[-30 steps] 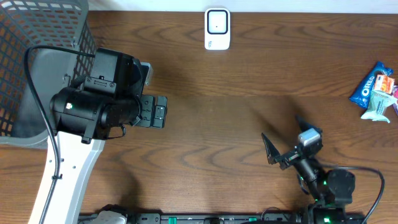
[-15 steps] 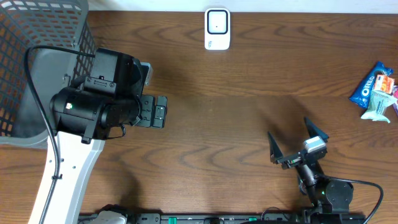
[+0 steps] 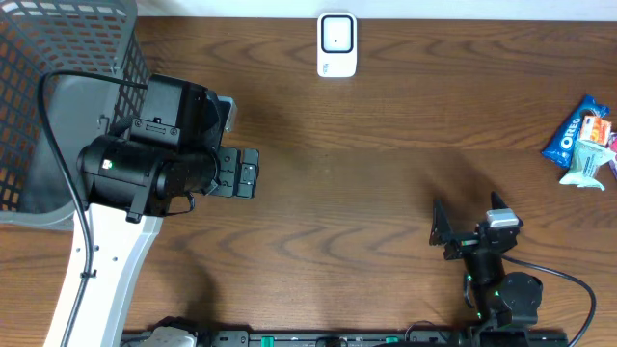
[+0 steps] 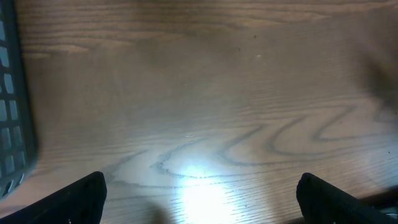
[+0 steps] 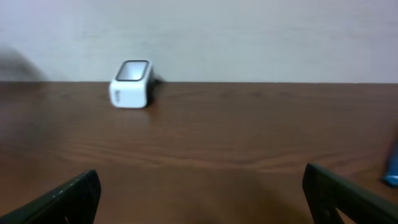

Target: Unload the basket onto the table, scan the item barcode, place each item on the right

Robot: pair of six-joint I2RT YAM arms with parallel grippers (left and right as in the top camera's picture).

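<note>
Wood-grain tabletop (image 3: 366, 183). Both hands empty, jaws spread wide: left hand (image 4: 202, 190) beside grey mesh basket (image 3: 58, 58), right hand (image 3: 469, 226) near front edge. At right edge, blue packet (image 3: 571, 135) reads OREO; neighbouring packets (image 3: 590, 166) cut off, illegible. Far centre, white scanner (image 3: 336, 44), markings unreadable.

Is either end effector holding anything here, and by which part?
Nothing is held. The left end effector and right end effector are both open and empty; the Oreo packet lies untouched at the table's right edge.
</note>
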